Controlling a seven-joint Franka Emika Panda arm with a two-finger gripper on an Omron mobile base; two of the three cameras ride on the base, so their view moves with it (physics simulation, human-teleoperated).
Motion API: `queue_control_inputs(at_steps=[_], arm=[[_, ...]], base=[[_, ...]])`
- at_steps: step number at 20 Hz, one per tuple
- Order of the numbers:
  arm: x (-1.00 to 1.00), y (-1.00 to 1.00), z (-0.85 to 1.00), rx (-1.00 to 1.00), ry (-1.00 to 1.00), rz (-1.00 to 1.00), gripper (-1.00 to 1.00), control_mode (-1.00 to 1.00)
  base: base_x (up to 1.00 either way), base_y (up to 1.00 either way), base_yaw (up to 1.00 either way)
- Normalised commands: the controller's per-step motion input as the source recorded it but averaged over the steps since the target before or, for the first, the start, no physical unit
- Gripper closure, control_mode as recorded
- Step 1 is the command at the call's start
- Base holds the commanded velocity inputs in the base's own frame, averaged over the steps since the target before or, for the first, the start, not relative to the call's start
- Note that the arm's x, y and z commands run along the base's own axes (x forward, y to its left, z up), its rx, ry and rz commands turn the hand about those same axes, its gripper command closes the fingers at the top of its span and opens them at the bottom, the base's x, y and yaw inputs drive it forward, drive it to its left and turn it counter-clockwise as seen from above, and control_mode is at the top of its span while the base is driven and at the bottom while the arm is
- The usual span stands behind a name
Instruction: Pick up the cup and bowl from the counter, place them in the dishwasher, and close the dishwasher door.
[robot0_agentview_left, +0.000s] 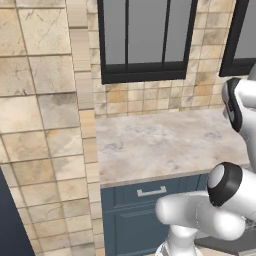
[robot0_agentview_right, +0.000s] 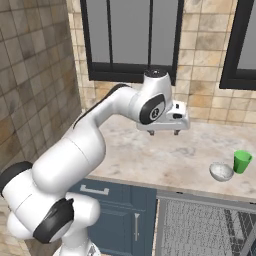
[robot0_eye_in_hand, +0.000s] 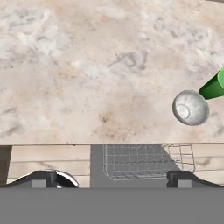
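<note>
A green cup (robot0_agentview_right: 242, 161) stands on the beige marbled counter (robot0_agentview_right: 150, 160) near its right front edge, with a small grey bowl (robot0_agentview_right: 221, 171) just left of it. In the hand view the bowl (robot0_eye_in_hand: 190, 108) and the cup (robot0_eye_in_hand: 215, 86) lie at the right, over the counter (robot0_eye_in_hand: 87, 78). My gripper (robot0_agentview_right: 164, 132) hangs open above the middle of the counter, well left of both and holding nothing; its fingertips (robot0_eye_in_hand: 46, 178) stand wide apart. The dishwasher's grey wire rack (robot0_agentview_right: 210, 225) shows below the counter edge, open to view, and again as the rack (robot0_eye_in_hand: 144, 161).
Dark blue cabinets with a silver-handled drawer (robot0_agentview_right: 95, 190) sit left of the dishwasher. A tan tiled wall (robot0_agentview_left: 40, 125) juts out at the counter's left end. Black-framed windows (robot0_agentview_right: 130, 40) back the counter (robot0_agentview_left: 165, 142).
</note>
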Motion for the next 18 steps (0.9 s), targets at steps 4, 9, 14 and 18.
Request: queue_control_inputs(at_steps=[4,9,14,18], arm=[[0.02,-0.30,-0.02,-0.02,0.00,0.00,-1.00,-1.00],[0.07,-0.34,-0.02,-0.03,0.00,0.00,-1.00,-1.00],[0.09,-0.35,-0.06,0.00,0.00,0.00,-1.00,-1.00],[0.09,-0.33,-0.06,0.00,0.00,0.00,-1.00,-1.00]], base=[[0.00,0.00,0.00],[0.00,0.00,0.00],[0.00,0.00,0.00],[0.00,0.00,0.00]])
